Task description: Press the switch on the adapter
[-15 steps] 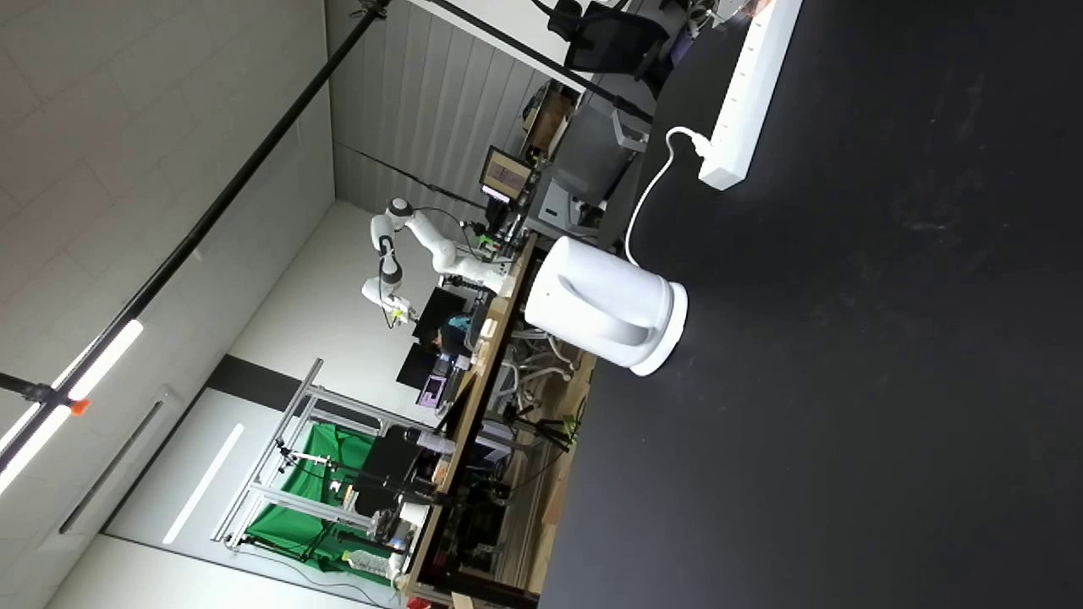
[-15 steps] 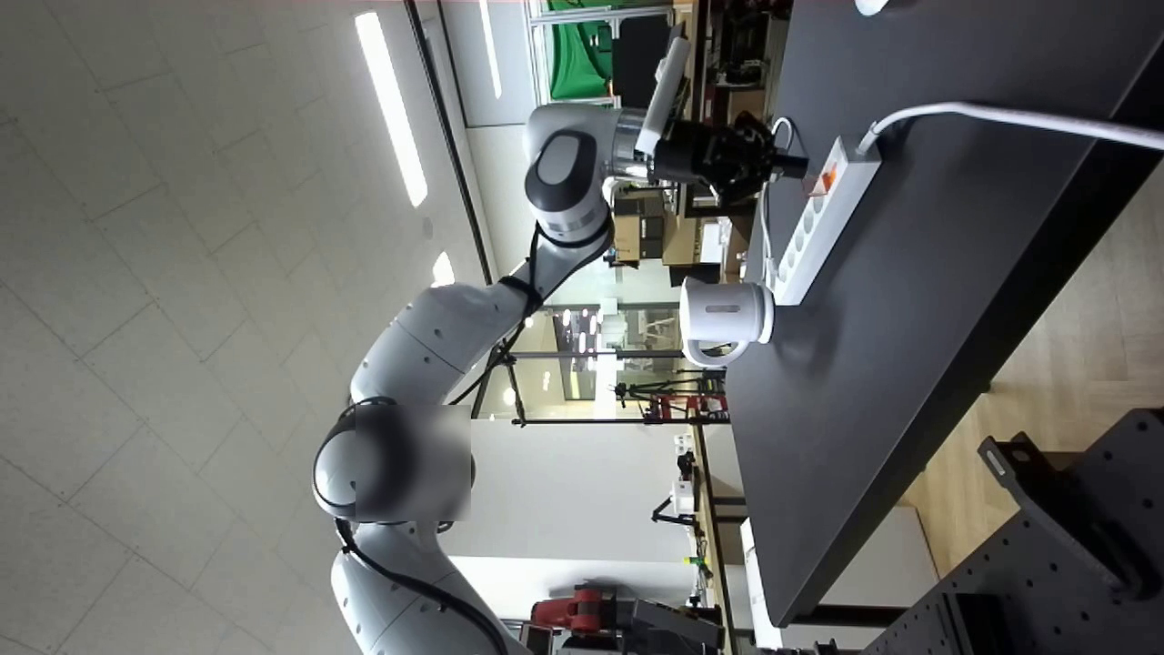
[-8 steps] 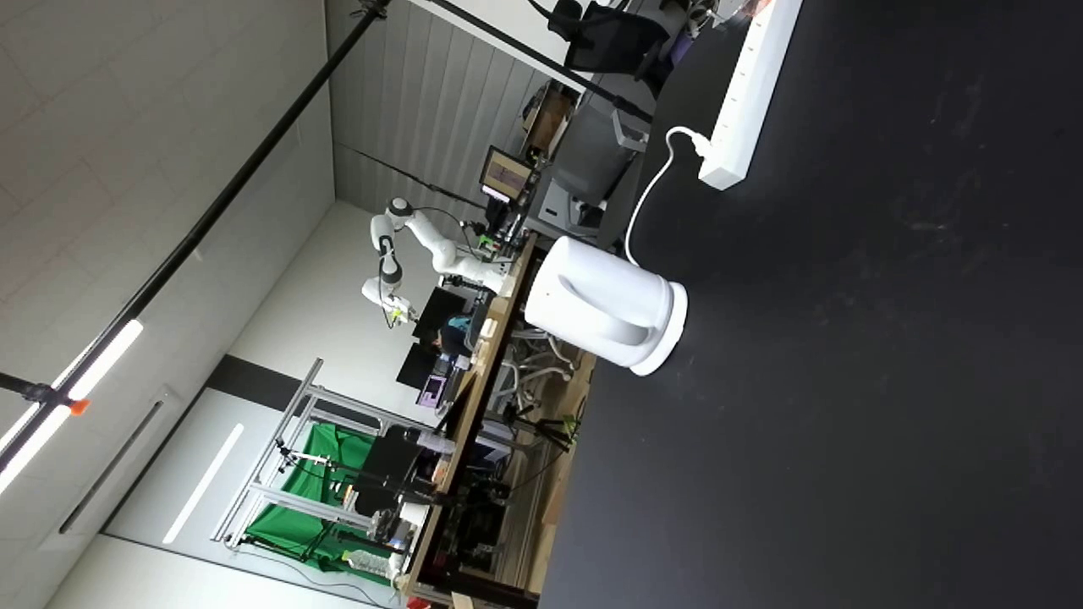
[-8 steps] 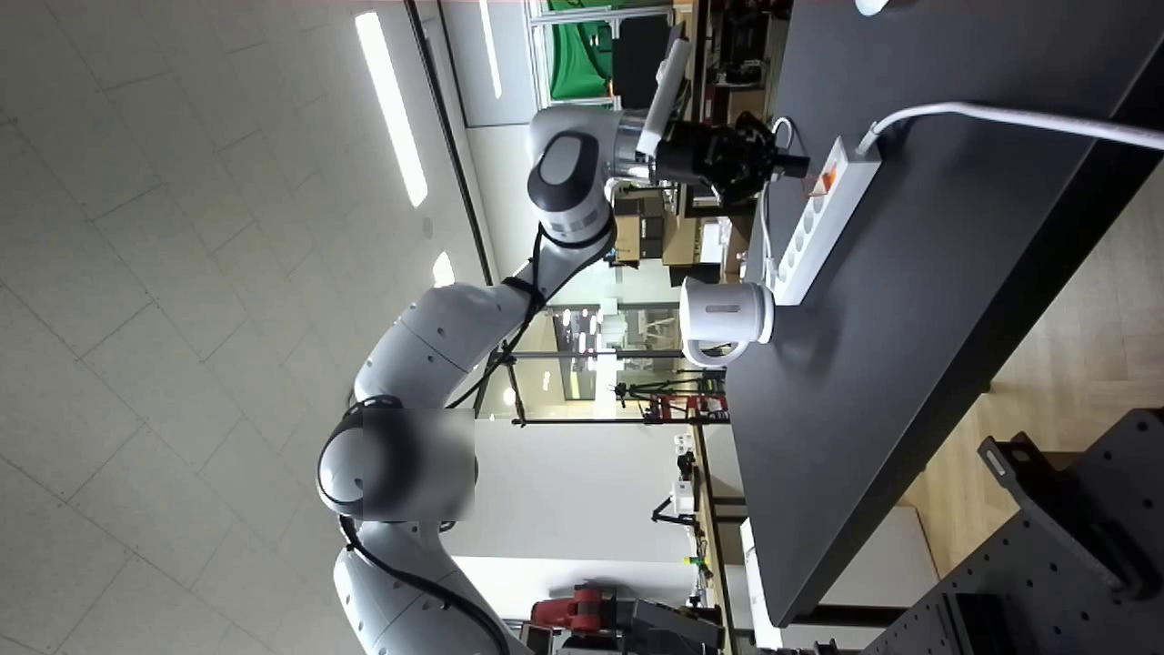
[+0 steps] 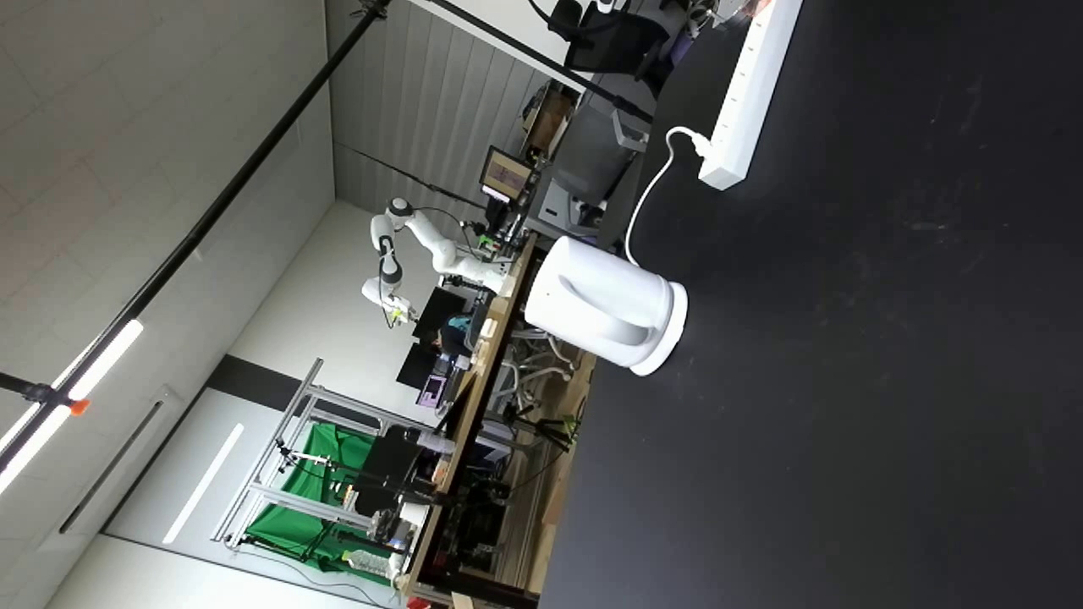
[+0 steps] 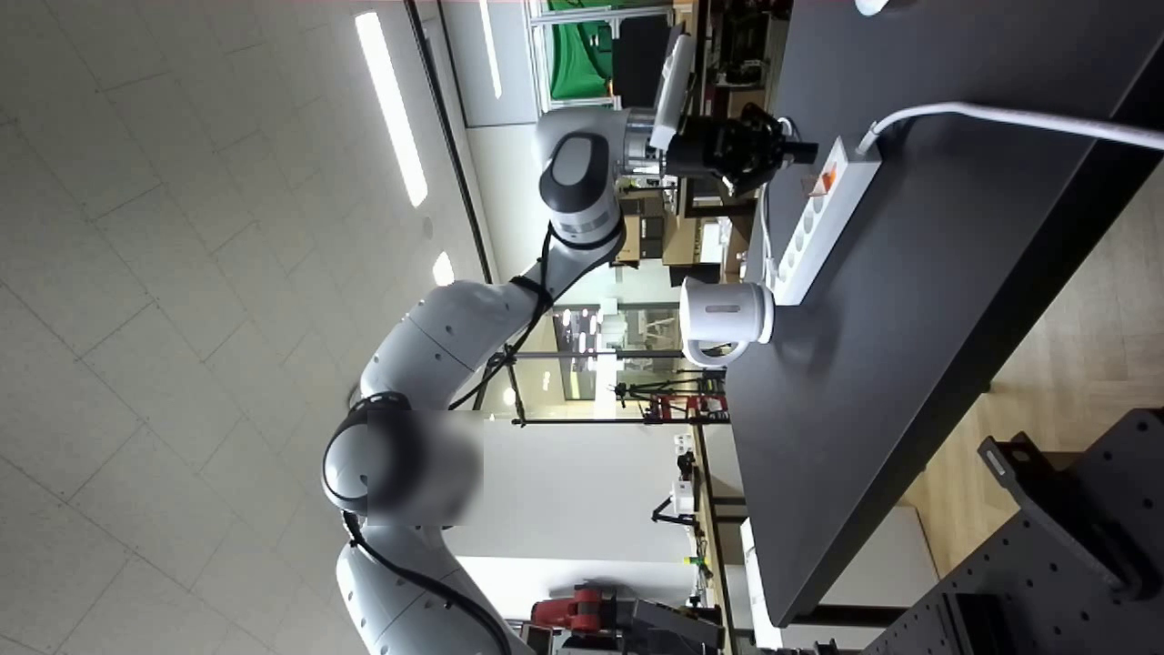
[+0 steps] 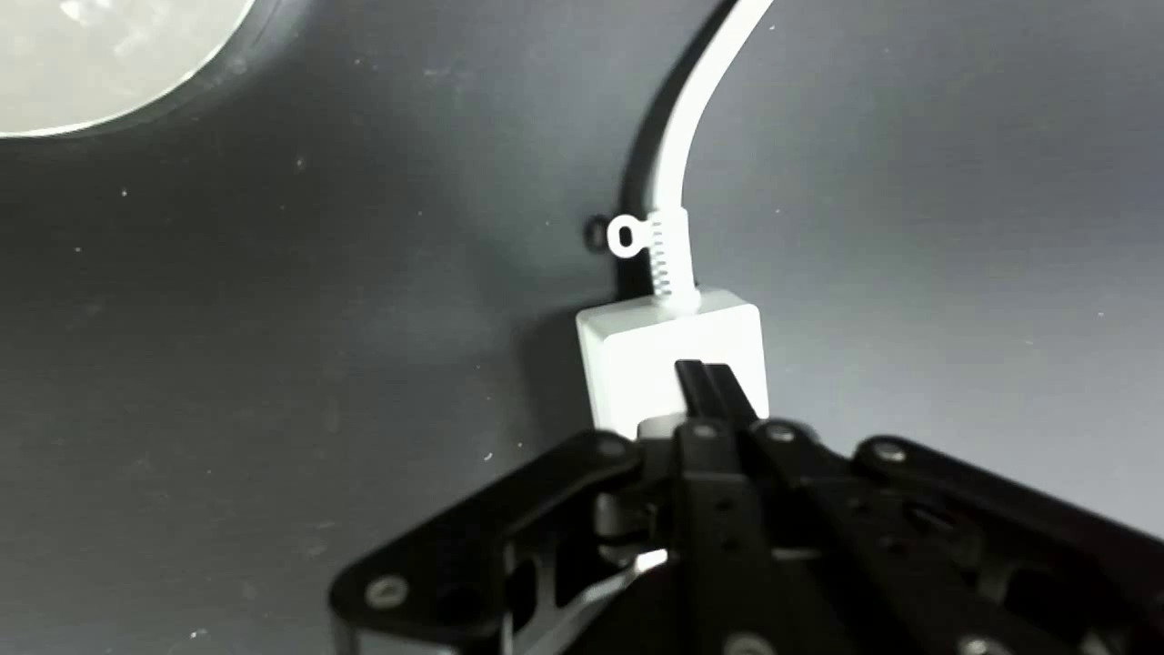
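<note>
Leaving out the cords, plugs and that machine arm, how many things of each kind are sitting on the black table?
Long, narrow white plastic power strip: 1
Rounded white plastic-looking jug with a handle: 1
Rounded white object, cut off in the wrist view, its kind unclear: 1
Total: 3
</note>
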